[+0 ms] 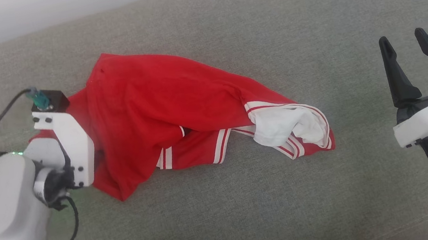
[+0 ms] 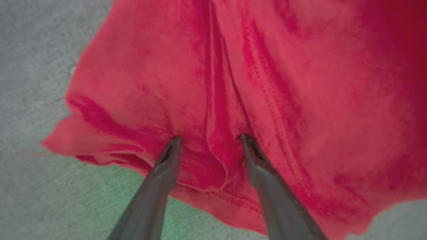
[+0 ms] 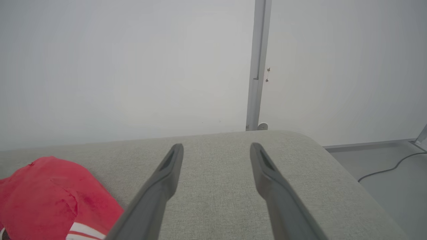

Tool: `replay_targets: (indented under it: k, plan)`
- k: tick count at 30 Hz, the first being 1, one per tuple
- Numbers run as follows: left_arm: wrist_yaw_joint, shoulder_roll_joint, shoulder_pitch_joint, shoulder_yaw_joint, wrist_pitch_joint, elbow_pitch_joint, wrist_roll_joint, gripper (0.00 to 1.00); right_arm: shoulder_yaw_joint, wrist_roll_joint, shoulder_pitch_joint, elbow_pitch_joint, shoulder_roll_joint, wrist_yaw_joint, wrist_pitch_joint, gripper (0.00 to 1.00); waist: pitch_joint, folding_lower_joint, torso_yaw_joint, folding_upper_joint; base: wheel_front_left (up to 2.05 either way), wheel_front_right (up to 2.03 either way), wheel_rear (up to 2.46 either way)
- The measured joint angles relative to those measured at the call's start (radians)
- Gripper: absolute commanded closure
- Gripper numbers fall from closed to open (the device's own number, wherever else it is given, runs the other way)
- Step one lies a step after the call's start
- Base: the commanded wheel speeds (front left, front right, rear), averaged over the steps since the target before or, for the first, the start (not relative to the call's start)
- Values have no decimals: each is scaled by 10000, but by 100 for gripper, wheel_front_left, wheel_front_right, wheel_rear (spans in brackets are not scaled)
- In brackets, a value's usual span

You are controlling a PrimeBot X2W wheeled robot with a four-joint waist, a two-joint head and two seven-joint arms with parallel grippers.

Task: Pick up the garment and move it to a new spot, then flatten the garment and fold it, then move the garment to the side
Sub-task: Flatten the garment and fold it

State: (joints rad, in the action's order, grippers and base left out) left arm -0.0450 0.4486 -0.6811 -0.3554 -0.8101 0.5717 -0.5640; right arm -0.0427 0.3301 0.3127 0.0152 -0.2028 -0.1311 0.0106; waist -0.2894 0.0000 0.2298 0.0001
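Head view: we see the garment [image 1: 145, 104] bunched, cushion [image 1: 251, 214] bare around it.
Left hand [image 2: 211, 140]: apart, tips on hem.
Right hand [image 1: 401, 35]: apart, well clear.

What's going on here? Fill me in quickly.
The robot is working on the garment, a red jersey lying crumpled on a grey cushion. Its left pincer is down on the jersey's left end, fingers spread with a ridge of red cloth between them, not closed on it. The right pincer hangs open over bare cushion to the right, holding nothing. Nothing is flattened or folded yet.
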Motion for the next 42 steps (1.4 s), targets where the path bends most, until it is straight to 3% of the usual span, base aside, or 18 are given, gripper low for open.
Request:
replay_targets:
  k: [12,23,26,32,33,35,39,42]
  plan:
    - [-303,117,-1425,-213,-35,617,105,100,-173,125,97,12,-63,2,82,0,-103,0,-107,0,0,0,0]
    - [-654,98,-3874,-790,2086,121,1120,100,65,372,415,104,88,2,228,0,-536,0,273,-1,0,0,0]
    - [-708,46,-4374,-1041,2786,451,1404,100,205,441,525,232,146,2,336,0,-731,0,480,-1,0,0,0]
    - [-784,-324,-4741,-1580,3175,1657,1496,100,476,594,829,564,184,2,612,0,-1146,0,854,-1,0,0,0]
    - [-786,-385,-4764,-1728,3225,1843,1521,82,512,604,861,612,178,2,654,0,-1207,0,893,-1,0,0,0]
    - [-825,-516,-4801,-1971,3335,2169,1519,0,568,648,941,752,161,2,729,0,-1304,0,942,-1,0,0,0]
    - [-830,-752,-5031,-2226,3544,2575,1223,0,573,663,1035,940,81,2,836,0,-1298,0,827,0,0,0,0]
    - [-834,-851,-5053,-2773,3112,2608,422,0,447,660,1017,1049,-81,2,863,0,-1102,0,529,0,0,0,0]
